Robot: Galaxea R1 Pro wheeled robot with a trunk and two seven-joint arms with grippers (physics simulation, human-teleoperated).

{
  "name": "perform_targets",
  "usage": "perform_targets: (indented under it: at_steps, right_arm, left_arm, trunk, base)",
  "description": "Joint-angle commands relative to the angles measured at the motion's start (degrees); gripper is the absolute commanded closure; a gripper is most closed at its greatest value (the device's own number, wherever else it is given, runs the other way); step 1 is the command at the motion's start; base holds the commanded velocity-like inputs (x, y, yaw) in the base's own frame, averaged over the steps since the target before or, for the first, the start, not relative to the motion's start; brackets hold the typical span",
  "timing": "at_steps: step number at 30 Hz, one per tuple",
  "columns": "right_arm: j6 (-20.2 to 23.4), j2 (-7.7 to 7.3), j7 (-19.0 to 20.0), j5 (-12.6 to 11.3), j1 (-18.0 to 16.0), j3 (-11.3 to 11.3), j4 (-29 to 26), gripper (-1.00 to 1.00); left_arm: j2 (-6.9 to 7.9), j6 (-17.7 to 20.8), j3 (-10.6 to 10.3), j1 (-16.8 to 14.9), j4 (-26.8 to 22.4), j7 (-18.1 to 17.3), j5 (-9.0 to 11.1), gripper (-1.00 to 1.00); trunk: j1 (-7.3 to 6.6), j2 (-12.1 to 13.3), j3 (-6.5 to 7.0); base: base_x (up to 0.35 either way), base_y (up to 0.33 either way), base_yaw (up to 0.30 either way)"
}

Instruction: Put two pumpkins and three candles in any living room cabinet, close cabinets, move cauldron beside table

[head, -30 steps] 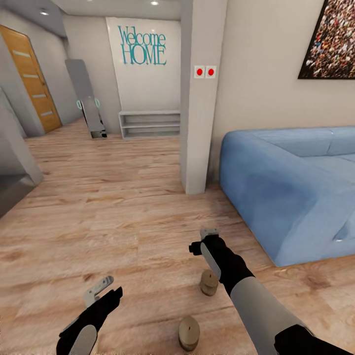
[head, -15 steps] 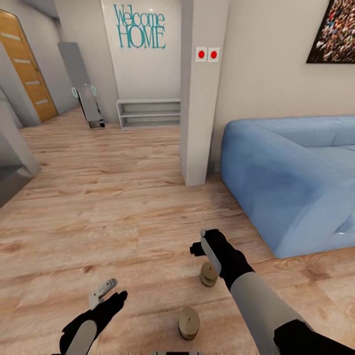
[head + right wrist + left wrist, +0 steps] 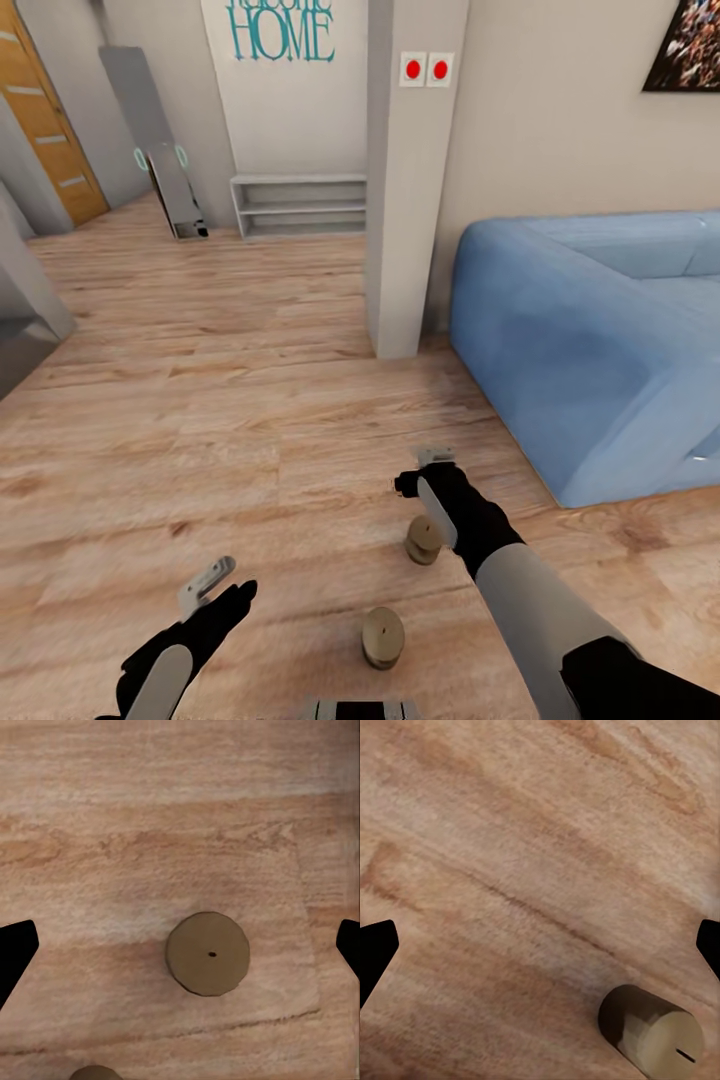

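Our right claw (image 3: 432, 462) hangs wide open, right over one candle (image 3: 208, 953) that stands upright on the wood floor (image 3: 230, 420); we look straight down on its wick; the other candle (image 3: 383, 636) stands closer, between both arms; our left claw (image 3: 207, 586) is open too.

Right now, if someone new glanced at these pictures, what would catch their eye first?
Probably the big blue sofa at the head view's right, against the pale wall beside a grey pillar bearing two red buttons. Next, two stubby beige candles on the wooden floor: the far candle stands under the right gripper, centred between its open fingers in the right wrist view, and the near candle stands between the arms. The left gripper hangs open and empty.
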Motion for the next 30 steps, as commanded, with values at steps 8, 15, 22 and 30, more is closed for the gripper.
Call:
perform_targets:
  at_steps: [8,15,22,30]
  right_arm:
    - [0.2,-2.12,-0.6,-0.7,-1.5,0.2,1.2,-1.0]
    - [0.2,-2.17,-0.6,-0.7,-1.5,0.2,1.5,-1.0]
    - [0.2,-1.75,-0.6,-0.7,-2.5,0.5,6.0,-1.0]
    - [0.2,-1.77,-0.5,-0.8,-3.0,0.5,6.8,-1.0]
  left_arm:
    - [0.01,-0.1,-0.1,0.0,-0.2,0.4,0.4,-1.0]
    - [-0.03,-0.2,-0.2,0.0,-0.2,0.5,0.4,-1.0]
    - [-0.05,-0.2,-0.3,0.0,-0.1,0.4,-0.1,-1.0]
    - [0.06,-0.1,-0.3,0.3,-0.1,0.5,-0.3,-1.0]
  trunk:
    - [0.19,-0.1,-1.83]
    - [0.37,-0.2,-3.38]
    - [0.55,-0.3,-4.93]
    - [0.66,-0.4,-5.82]
  base:
    - [0.0,0.0,0.0]
    - [0.0,0.0,0.0]
    - [0.0,0.0,0.0]
    - [0.0,0.0,0.0]
